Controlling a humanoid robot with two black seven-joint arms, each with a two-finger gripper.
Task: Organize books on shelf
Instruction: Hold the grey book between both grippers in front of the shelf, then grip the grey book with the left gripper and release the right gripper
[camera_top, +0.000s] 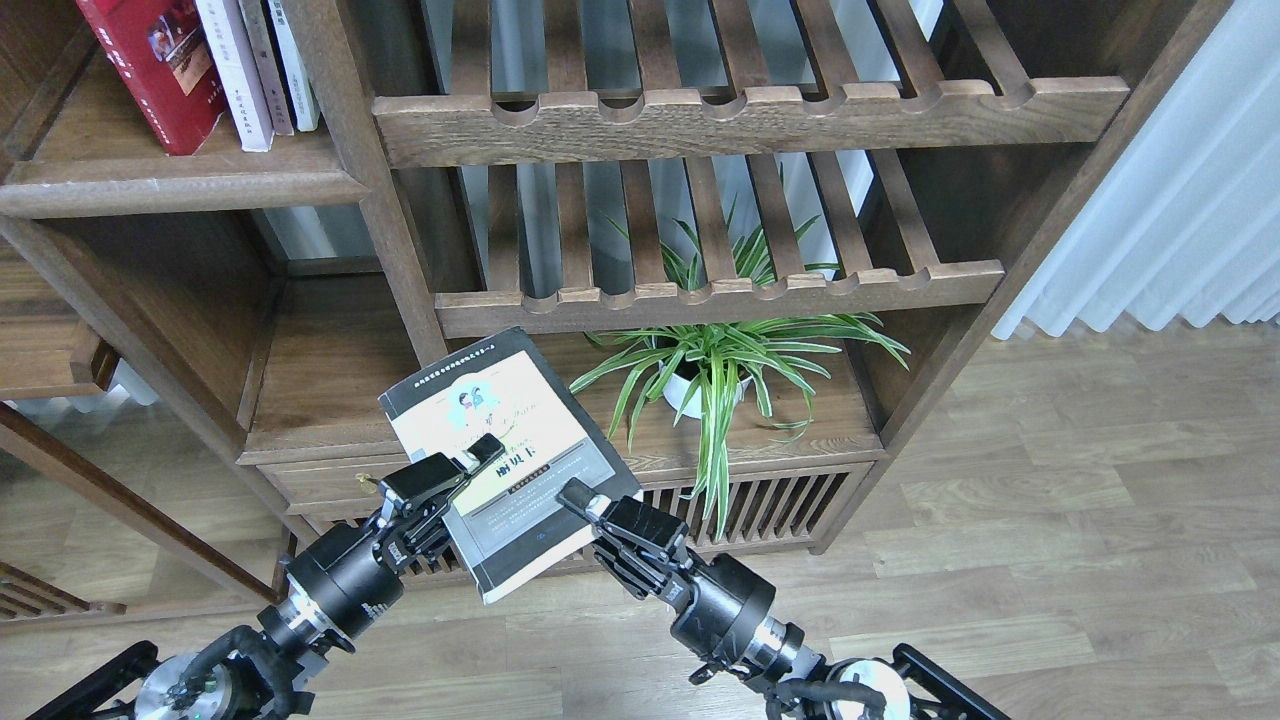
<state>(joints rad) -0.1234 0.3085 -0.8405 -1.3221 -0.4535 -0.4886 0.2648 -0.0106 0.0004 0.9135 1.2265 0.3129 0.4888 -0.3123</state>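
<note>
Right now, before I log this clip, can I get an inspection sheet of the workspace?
Surface: solid shelf upper left, room left beside the books.
Job's things: red book and pale books stand leaning on the shelf; grey-black book held in the air, cover up.
Clutter: potted plant on the lower board.
Claws: left claw and right claw both grip the grey-black book.
Cables: nothing seen loose.
Surroundings: slatted racks, wood floor, curtain.

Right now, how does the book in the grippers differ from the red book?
The held book has a grey-black cover with a pale yellow panel; the red book is red. The held book tilts in the air between the left gripper and right gripper; the red book stands on the shelf. Both are paperbacks.
</note>
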